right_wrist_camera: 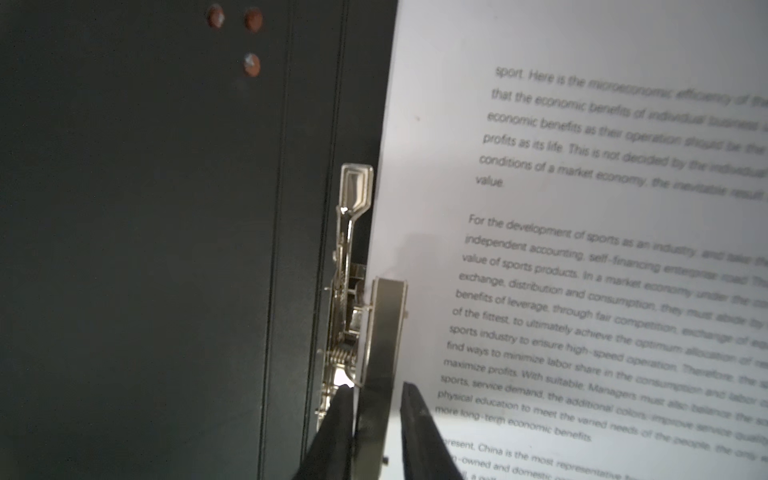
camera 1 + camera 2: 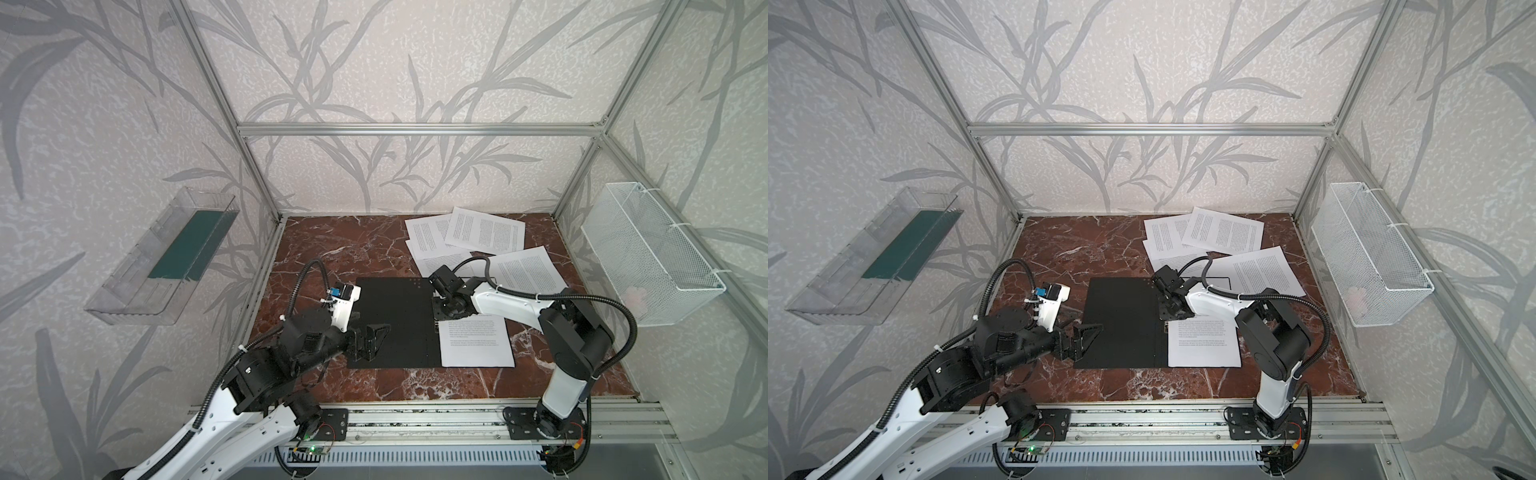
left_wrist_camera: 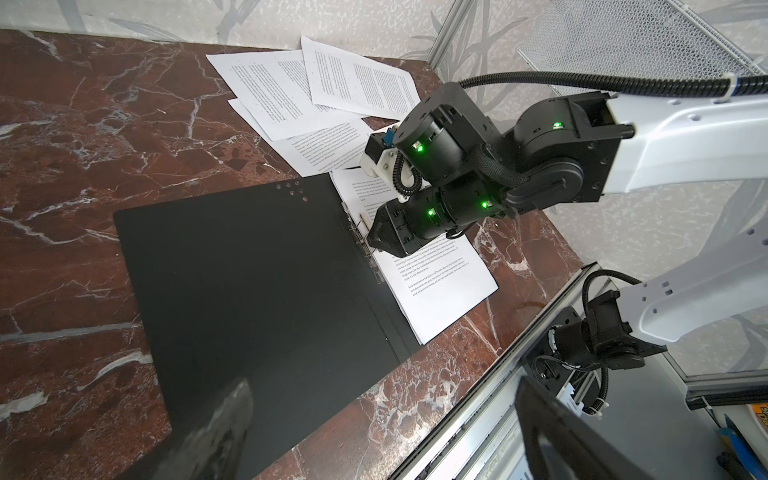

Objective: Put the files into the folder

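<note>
We saw the folder [image 2: 395,316] lying open and flat near the middle of the marble table [image 2: 332,245], black inside up; one printed sheet [image 2: 476,345] lay on its right half, long edge against the spine. The rest of the files [image 2: 484,230] lay loose and overlapping at the back right of the table, the nearest close to the folder's far right corner. The right gripper [image 1: 376,386] was down at the metal clip [image 1: 349,316] on the spine; its fingers [image 1: 415,419] stood narrowly apart on either side of the clip's bar; whether they pinched it we could not tell. The left gripper [image 2: 376,341] hung over the folder's left edge, jaws spread wide, holding nothing.
</note>
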Motion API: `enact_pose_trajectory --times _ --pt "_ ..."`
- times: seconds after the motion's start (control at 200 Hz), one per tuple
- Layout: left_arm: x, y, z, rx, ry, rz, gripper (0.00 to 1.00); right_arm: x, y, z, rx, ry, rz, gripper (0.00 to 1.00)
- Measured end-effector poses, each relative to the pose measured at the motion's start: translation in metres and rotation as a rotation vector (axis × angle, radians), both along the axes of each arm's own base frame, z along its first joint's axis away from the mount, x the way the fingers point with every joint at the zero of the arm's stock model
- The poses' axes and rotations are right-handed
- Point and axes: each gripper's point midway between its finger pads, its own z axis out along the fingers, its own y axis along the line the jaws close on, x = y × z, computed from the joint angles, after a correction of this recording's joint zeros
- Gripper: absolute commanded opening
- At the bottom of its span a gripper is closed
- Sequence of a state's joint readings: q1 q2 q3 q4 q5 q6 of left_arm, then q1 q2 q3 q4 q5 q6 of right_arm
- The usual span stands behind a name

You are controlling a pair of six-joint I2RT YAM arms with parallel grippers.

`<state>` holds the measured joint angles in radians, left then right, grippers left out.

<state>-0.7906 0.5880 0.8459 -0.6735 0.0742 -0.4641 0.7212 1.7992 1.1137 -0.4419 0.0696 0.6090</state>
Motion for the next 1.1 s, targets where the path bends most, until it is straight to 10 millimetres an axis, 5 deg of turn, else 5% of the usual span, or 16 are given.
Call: enact_pose_trajectory --times 0.725,1.1 --pt "0.002 0.002 -0.003 -0.011 0.016 0.006 0.99 -0.006 0.018 0.005 0.058 0.009 -0.060 0.08" --pt "0.004 0.001 -0.007 -0.026 0.034 0.003 0.99 0.005 0.070 0.029 0.173 -0.009 -0.100 0.03"
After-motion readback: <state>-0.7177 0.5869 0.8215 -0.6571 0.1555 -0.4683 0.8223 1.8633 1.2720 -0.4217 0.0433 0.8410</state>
